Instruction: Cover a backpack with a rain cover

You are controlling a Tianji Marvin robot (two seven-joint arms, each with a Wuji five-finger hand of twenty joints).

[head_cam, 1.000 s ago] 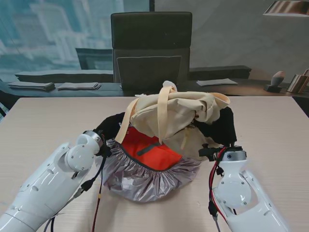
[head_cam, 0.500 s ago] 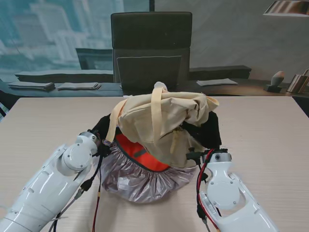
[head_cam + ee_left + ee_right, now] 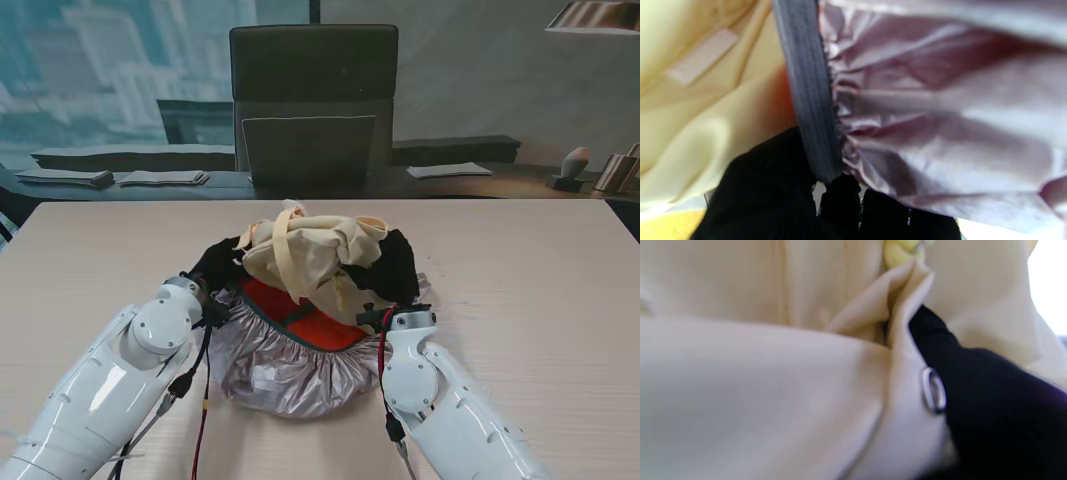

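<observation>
A cream backpack [image 3: 310, 255] lies crumpled at the table's middle, its near part resting in the mouth of the silver-grey rain cover [image 3: 290, 370], whose orange lining [image 3: 300, 312] shows. My left hand [image 3: 215, 265], in a black glove, is shut on the cover's left rim. In the left wrist view its fingers [image 3: 780, 186] pinch the grey elastic band [image 3: 810, 100] beside the silver cover [image 3: 940, 116] and the backpack [image 3: 690, 100]. My right hand [image 3: 395, 265] is part open against the backpack's right side. There a black finger [image 3: 973, 390] presses the cream fabric [image 3: 773, 380] by a metal ring [image 3: 933, 390].
A dark office chair [image 3: 313, 100] stands behind the table's far edge. Papers [image 3: 160, 178] and small items lie on the low bench beyond. Red and black cables [image 3: 205, 400] hang from both forearms near the cover.
The backpack has dropped from a raised position toward the table and shifted left, onto the cover's mouth. My right arm moved left with it; the left hand stayed on the rim.
</observation>
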